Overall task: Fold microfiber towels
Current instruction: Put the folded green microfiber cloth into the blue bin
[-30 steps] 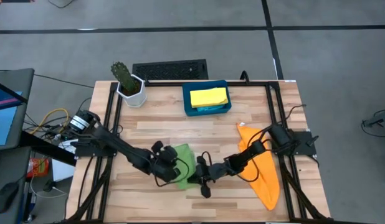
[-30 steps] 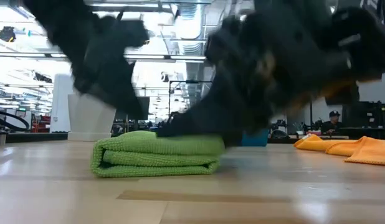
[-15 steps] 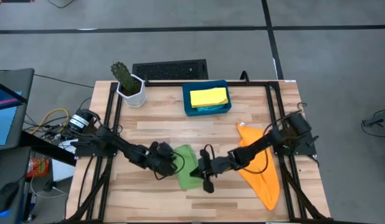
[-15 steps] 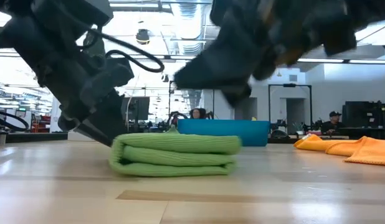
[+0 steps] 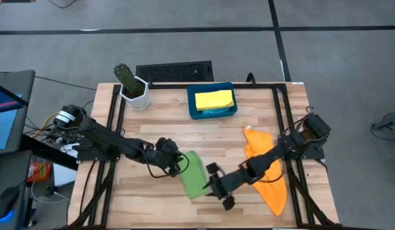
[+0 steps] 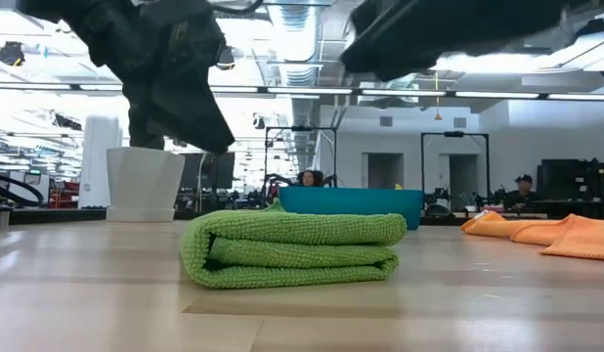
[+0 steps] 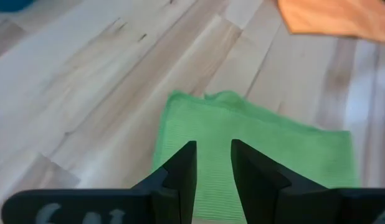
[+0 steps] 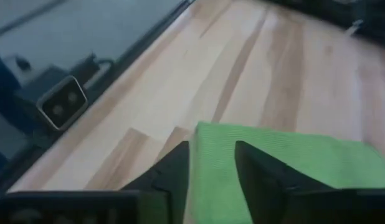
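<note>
Four towels show: one green towel [image 5: 193,174], folded into a thick pad on the desk [image 5: 159,131], one yellow towel [image 5: 214,99] folded in the blue tray [image 5: 191,108] over a light blue one, and one orange towel [image 5: 266,171] lying loose beyond the right gripper [image 5: 218,191]. The green fold looks finished. Both grippers hover just above it, at opposite ends. The left gripper [image 7: 213,167] has its fingers slightly parted, holding nothing; the right gripper's fingers are likewise spread and empty. Next, likely, the green pad goes to the tray, which calls for a grasp across all its layers.
</note>
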### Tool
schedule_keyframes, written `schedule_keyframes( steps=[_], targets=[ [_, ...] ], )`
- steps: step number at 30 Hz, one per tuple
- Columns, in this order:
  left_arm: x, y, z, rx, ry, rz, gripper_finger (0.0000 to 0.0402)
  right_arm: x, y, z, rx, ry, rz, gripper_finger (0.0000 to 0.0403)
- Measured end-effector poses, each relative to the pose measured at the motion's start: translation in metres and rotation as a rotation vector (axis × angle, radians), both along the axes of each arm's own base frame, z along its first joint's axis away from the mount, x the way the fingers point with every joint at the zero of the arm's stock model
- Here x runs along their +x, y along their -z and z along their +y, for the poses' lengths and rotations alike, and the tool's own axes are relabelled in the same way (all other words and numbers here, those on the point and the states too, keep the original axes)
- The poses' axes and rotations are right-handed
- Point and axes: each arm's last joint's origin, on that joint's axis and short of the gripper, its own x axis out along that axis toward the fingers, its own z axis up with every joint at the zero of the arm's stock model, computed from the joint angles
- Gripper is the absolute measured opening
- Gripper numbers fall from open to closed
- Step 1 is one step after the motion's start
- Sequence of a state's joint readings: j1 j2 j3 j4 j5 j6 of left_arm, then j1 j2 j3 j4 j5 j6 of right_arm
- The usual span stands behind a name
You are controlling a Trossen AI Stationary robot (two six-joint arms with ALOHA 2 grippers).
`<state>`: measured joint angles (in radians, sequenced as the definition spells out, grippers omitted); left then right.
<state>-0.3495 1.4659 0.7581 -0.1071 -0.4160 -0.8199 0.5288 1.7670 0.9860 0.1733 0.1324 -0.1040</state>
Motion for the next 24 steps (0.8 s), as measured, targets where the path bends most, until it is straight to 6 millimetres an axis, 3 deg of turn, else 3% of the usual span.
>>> schedule_keyframes(
  steps=[9,15,24],
  targets=[
    [0.000,0.008,0.002,0.084,0.071,0.063,0.0090,0.047,0.033,0.030,-0.062,-0.006,0.089,0.0243],
    [0.000,0.008,0.004,0.128,0.085,0.074,0.0090,0.057,0.068,0.035,-0.200,0.089,0.207,0.0240],
    [-0.002,0.010,0.004,0.141,0.088,0.095,0.0090,0.057,0.084,0.029,-0.279,0.318,0.291,0.0208]
  ],
)
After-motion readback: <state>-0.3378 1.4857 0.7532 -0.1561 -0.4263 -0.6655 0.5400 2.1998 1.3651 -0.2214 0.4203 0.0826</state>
